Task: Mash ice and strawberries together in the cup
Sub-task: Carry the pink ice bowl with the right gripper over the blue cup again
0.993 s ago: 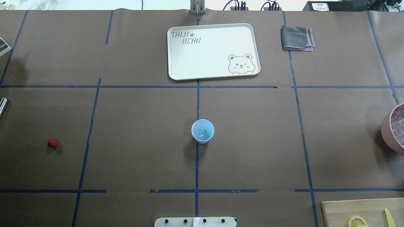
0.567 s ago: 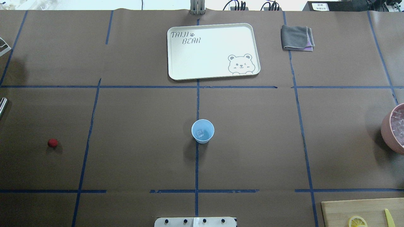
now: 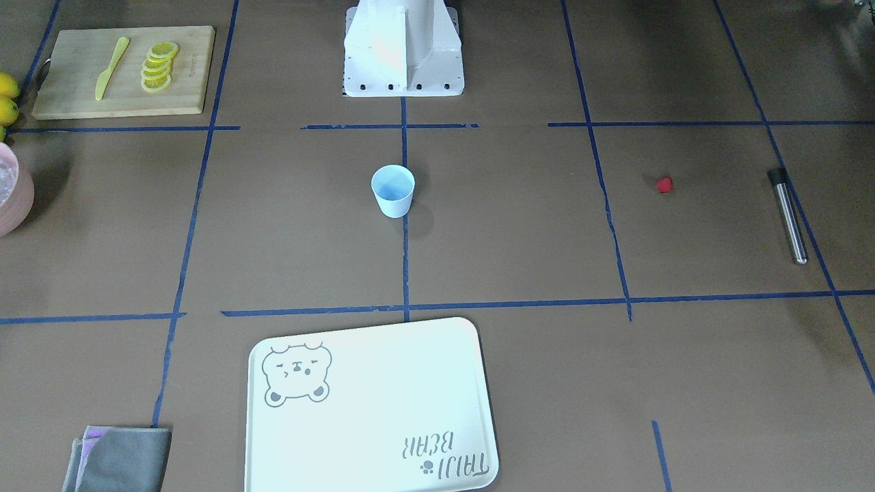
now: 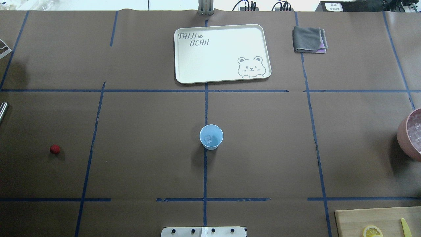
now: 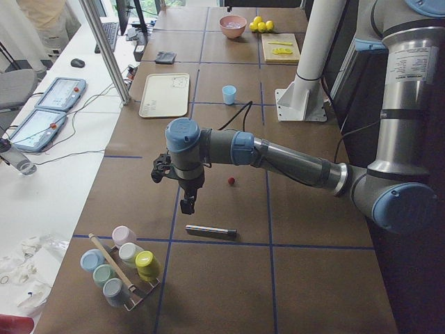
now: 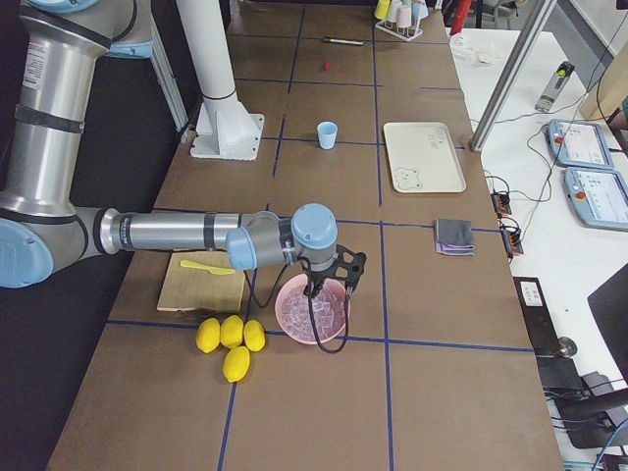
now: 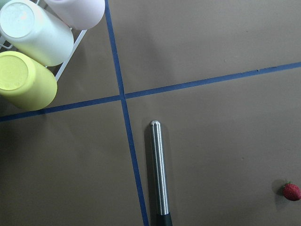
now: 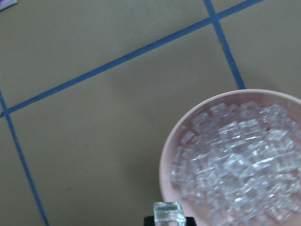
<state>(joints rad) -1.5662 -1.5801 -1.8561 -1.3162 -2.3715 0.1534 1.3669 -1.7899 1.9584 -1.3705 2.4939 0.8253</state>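
From the front, we see the cup (image 3: 393,191) standing in the middle of the tabletop. The strawberry (image 3: 664,184) lies well apart, near a metal stick (image 3: 787,215). From above, some ice (image 4: 208,139) lies inside the cup. From the left end, the left gripper (image 5: 188,204) hangs above the stick, and we cannot tell how its fingers are. From the right end, the right gripper (image 6: 329,285) hangs over the pink bowl (image 6: 285,319). Its wrist view shows an ice cube (image 8: 169,213) that looks pinched in its fingers. We think ice is hard and slippery, so it should be held by its flat sides. The berry looks soft, so it needs a gentle pinch.
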